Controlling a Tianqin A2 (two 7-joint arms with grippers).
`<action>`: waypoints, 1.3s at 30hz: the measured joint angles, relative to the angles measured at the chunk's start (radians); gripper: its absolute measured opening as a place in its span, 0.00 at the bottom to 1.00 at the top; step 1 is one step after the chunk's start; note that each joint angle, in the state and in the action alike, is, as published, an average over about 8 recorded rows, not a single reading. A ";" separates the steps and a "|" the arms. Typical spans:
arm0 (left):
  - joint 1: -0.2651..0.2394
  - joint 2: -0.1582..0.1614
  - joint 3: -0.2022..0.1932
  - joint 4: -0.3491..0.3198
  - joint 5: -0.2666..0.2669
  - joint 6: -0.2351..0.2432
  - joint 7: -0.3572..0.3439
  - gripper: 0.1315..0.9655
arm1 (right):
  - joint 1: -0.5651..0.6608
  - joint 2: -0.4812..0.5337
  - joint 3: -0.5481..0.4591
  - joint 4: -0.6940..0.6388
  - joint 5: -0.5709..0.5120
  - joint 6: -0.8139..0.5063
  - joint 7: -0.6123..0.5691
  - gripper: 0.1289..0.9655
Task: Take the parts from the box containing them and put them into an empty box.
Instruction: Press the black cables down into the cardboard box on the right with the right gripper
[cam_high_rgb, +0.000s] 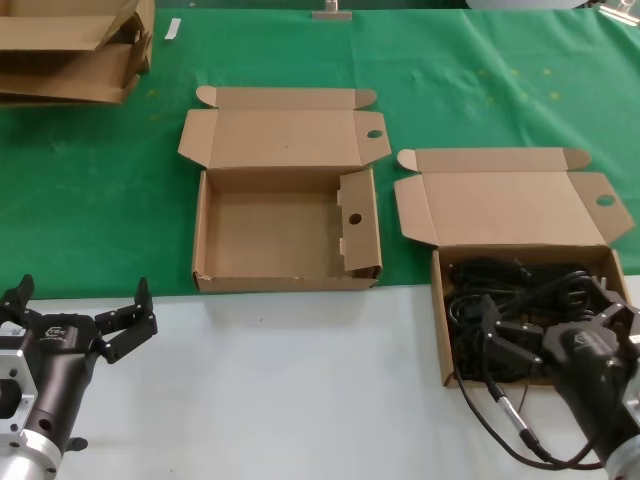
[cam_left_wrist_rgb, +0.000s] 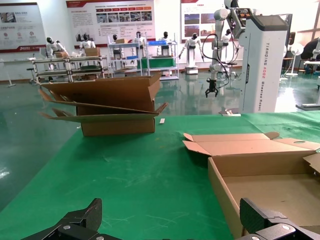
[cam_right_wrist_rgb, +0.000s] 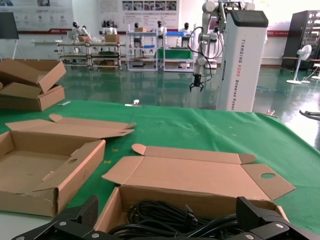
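Note:
The box with the parts sits at the right, lid folded back; black power cords lie coiled inside and show in the right wrist view. My right gripper hovers open just above the cords over the near half of that box, nothing between its fingers. The empty box stands in the middle, with a tall holed side flap on its right wall; it also shows in the left wrist view. My left gripper is open and empty over the white table at the near left.
Flat cardboard sheets and boxes are stacked at the far left of the green mat. A white table surface runs along the front. A black cable loops out over the front edge of the parts box. A small white item lies at the back.

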 joint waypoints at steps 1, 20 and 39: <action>0.000 0.000 0.000 0.000 0.000 0.000 0.000 1.00 | 0.000 0.000 0.000 0.000 0.000 0.000 0.000 1.00; 0.000 0.000 0.000 0.000 0.000 0.000 0.000 1.00 | 0.003 0.056 -0.068 0.049 0.036 0.048 -0.018 1.00; 0.000 0.000 0.000 0.000 0.000 0.000 0.000 1.00 | 0.263 0.833 -0.592 0.429 0.703 0.263 -0.605 1.00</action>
